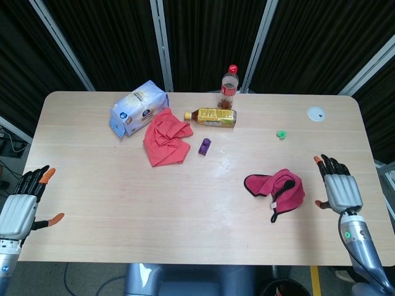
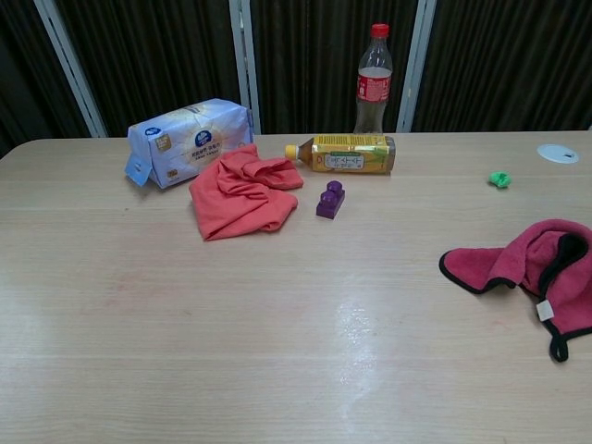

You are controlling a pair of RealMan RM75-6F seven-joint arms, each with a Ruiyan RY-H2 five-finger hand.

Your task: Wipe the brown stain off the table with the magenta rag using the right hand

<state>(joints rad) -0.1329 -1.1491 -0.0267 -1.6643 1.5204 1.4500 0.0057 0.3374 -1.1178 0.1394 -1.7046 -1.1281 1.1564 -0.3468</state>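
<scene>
The magenta rag [image 1: 278, 186] with its black edging lies crumpled on the table at the right, also in the chest view as the magenta rag [image 2: 541, 268]. My right hand [image 1: 337, 188] hovers to the right of it, apart from it, fingers spread and holding nothing. My left hand [image 1: 23, 206] hangs off the table's near left corner, fingers apart and empty. No brown stain is visible on the tabletop [image 1: 185, 203]; only faint pale smears show near the middle.
A red cloth [image 1: 165, 139] lies at the back left beside a tissue pack [image 1: 138, 108]. A yellow bottle [image 1: 213, 116] lies on its side, a cola bottle [image 1: 229, 79] stands behind it. A purple block [image 1: 204, 146], a green bit [image 1: 281, 134] and a white disc [image 1: 316, 113] dot the table.
</scene>
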